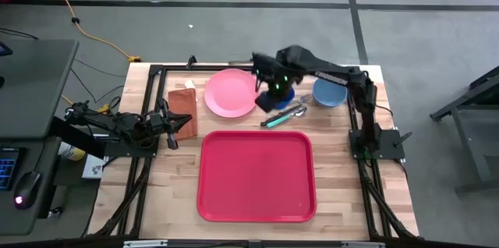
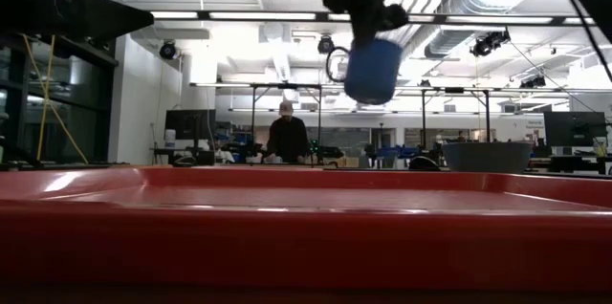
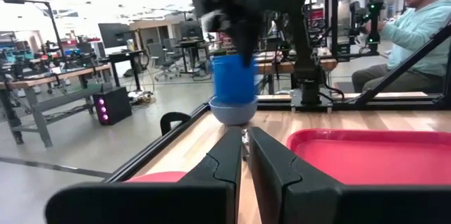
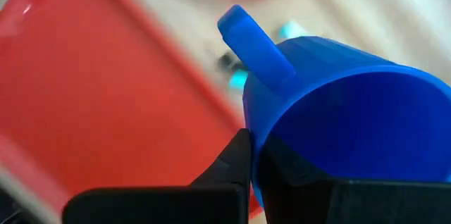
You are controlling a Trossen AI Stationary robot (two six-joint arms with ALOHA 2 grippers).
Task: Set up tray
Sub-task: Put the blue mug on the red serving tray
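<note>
The red tray [image 1: 257, 176] lies flat near the table's near edge and fills the foreground of the low view [image 2: 306, 228]. My right gripper [image 1: 277, 90] reaches in from the right, between the pink plate and the bowl, and is shut on a blue handled cup [image 4: 338, 104]. The low view shows that cup [image 2: 373, 70] high above the table, and the left wrist view shows it too [image 3: 234, 76]. My left gripper [image 1: 168, 129] waits at the table's left side by the brown napkin [image 1: 183, 111], slightly open and touching nothing. My right gripper holds the blue cup by its rim wall [image 4: 255, 136], close beside the handle [image 4: 254, 41]. One finger [image 4: 236, 157] is outside the wall and the other [image 4: 285, 171] inside. The cup hangs below the gripper, lifted clear of the table.
A pink plate [image 1: 231, 92] and a blue-grey bowl [image 1: 329, 92] sit toward the far edge. Cutlery with a teal handle [image 1: 284, 114] lies between them, just beyond the tray. Arm frames line both sides. People show in the room beyond [image 3: 416, 27].
</note>
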